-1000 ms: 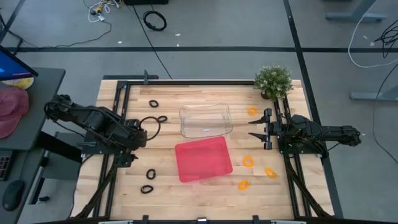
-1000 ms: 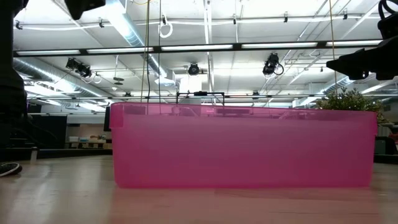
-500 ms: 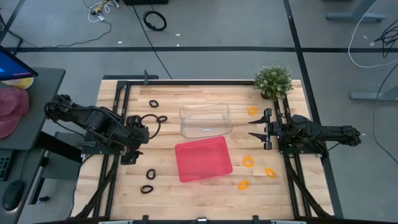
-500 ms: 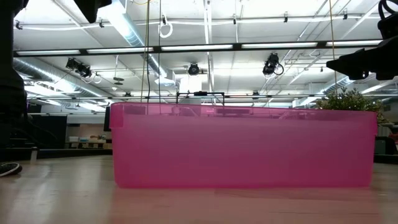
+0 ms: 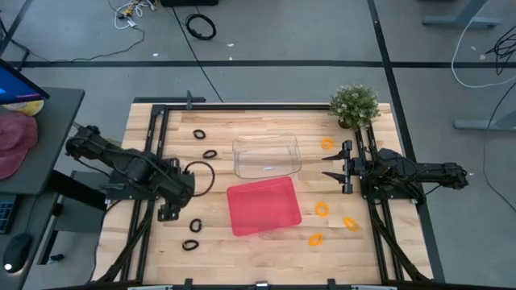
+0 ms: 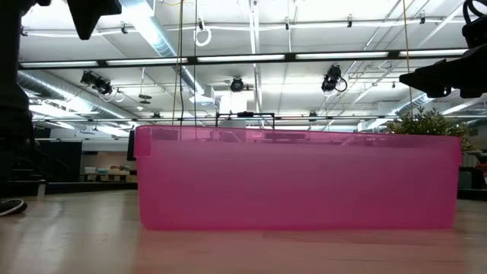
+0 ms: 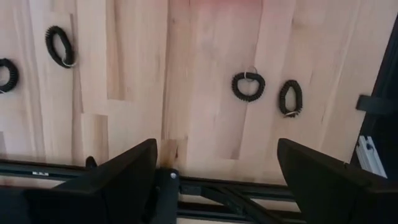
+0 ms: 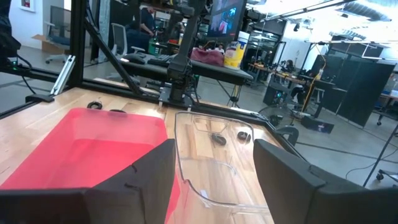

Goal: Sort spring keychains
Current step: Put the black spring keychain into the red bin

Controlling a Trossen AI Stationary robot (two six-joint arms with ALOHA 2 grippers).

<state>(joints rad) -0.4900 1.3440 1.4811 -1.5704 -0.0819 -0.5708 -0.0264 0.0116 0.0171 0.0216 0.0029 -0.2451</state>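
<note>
4 small black coiled spring keychains [image 7: 249,86] lie on the wooden table [image 5: 218,242] under the left pincer [image 7: 214,180], fingers apart; right pincer [image 5: 329,167] apart, empty.

Wooden table [image 5: 258,242] carries a red tray [image 5: 264,207] and clear tray [image 5: 267,155] at centre. Four black spring keychains [image 5: 194,226] lie around the left gripper [image 5: 164,211]; four orange spring keychains [image 5: 322,209] lie near the right gripper [image 5: 335,167], with a potted plant [image 5: 354,105] just behind it.

— What are your arms built like?
— Both yours are matte black and chunky-jointed; the left end effector [image 7: 214,171] has two broad, flat dark fingers [image 7: 124,174], and the right end effector [image 8: 214,168] carries the same angular black pair
</note>
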